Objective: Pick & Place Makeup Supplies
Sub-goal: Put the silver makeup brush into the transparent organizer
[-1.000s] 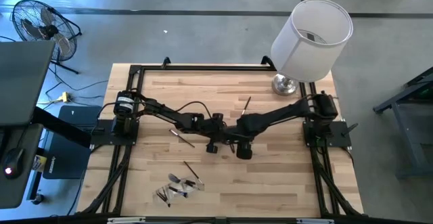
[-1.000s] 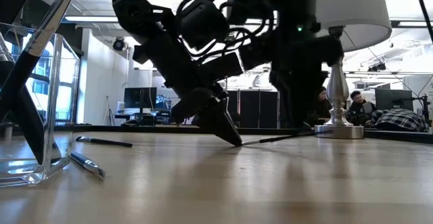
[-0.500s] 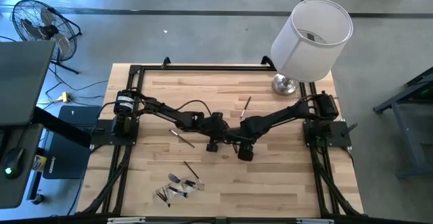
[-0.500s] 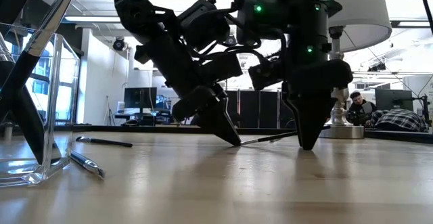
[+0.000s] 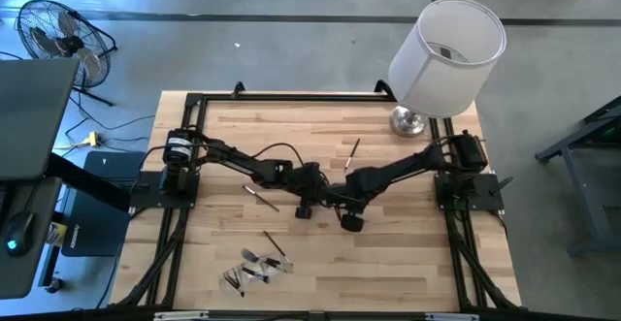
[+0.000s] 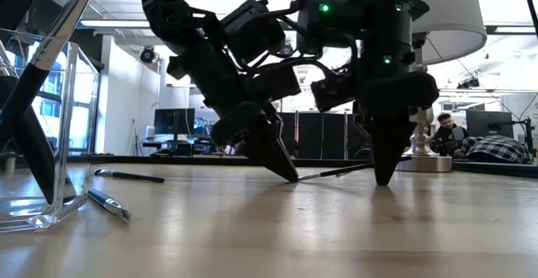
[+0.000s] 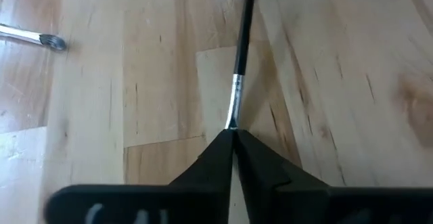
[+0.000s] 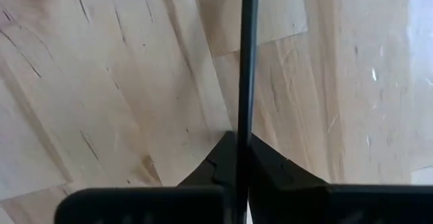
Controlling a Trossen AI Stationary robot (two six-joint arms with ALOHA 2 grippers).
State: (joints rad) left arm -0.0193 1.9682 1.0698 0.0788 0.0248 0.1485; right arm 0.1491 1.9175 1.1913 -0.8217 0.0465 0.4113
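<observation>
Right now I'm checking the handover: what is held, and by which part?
One brush: the left gripper pinches its metal-ferrule end, the right gripper is shut on its dark handle.

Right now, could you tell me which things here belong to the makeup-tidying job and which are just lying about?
Job in hand:
- held brush, with left tool and right tool both shut on it
- brush near the lamp
- brush by the left arm
- front brush
- clear container, possibly the drop-off

Lying about:
- lamp
- floor fan
</observation>
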